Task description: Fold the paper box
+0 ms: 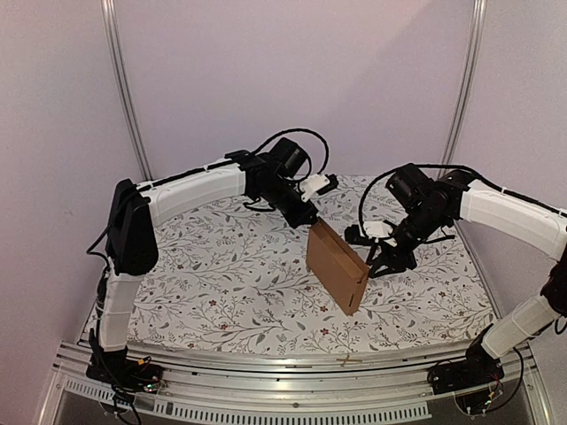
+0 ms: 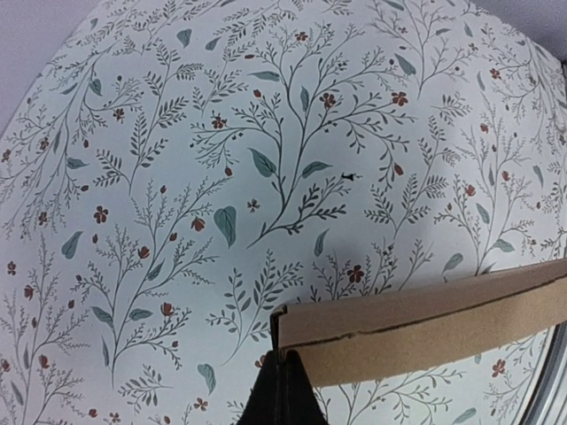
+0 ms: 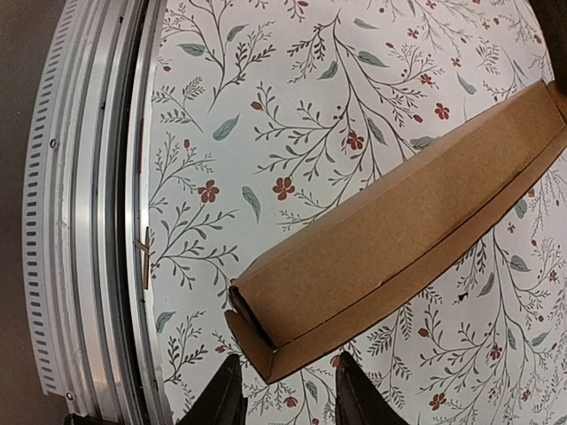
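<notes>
paper box (image 1: 337,266) on edge, left fingers (image 1: 306,215) gripping corner

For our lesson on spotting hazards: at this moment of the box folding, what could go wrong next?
1. The left gripper pinches only one corner of the paper box; it may pivot or slip out.
2. The right gripper stands open astride the box's open end; closing there might crush the thin wall or push the box aside.

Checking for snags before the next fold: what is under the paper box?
Only the floral tablecloth shows around and below the paper box, which the left gripper holds up on edge. The strip of cloth directly beneath the box is hidden by it.
</notes>
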Action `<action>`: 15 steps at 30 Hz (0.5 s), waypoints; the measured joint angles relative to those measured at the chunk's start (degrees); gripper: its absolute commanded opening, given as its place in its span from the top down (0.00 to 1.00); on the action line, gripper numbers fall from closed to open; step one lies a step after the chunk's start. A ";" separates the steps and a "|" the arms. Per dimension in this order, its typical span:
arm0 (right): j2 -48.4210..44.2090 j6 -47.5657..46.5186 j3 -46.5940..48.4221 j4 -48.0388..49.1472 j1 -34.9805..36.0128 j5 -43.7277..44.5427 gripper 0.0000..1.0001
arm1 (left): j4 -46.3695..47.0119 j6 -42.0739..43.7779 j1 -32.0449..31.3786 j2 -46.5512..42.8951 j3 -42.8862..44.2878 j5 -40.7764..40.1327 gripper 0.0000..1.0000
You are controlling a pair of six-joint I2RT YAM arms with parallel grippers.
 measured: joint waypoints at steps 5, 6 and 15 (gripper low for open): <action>0.09 0.55 0.02 0.15 0.00 0.20 0.72 | 0.35 0.00 0.00 -0.11 -0.31 -0.04 1.00; 0.11 0.68 0.00 0.22 0.00 0.20 0.73 | 0.46 0.00 0.00 -0.13 -0.39 -0.02 1.00; 1.09 2.43 0.02 0.39 0.26 0.24 0.75 | 2.29 -0.07 0.00 -0.96 -2.29 0.02 1.00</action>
